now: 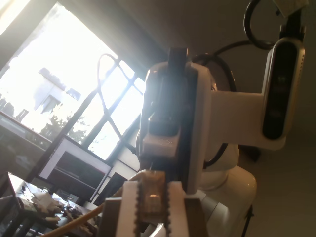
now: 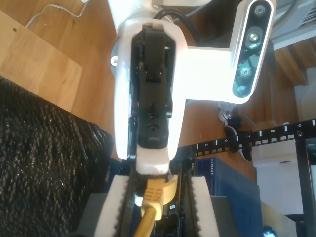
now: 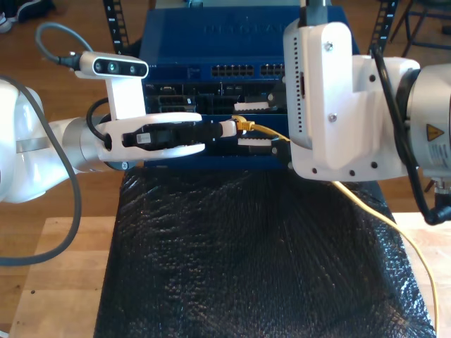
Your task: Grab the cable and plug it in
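My second gripper [image 2: 154, 190] pinches the thin yellow network cable [image 3: 271, 132] at its stiff plug boot, just before the blue switch [image 3: 211, 32]. The cord is light and limp. My first gripper is nearly closed, with a small light-coloured piece between its fingers.

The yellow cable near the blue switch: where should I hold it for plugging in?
Hold the cable by the thick yellow boot just behind its tip, coming in sideways from the exterior view's left, as my second gripper does. That stiff end points at the switch; the thin cord behind it would likely bend.
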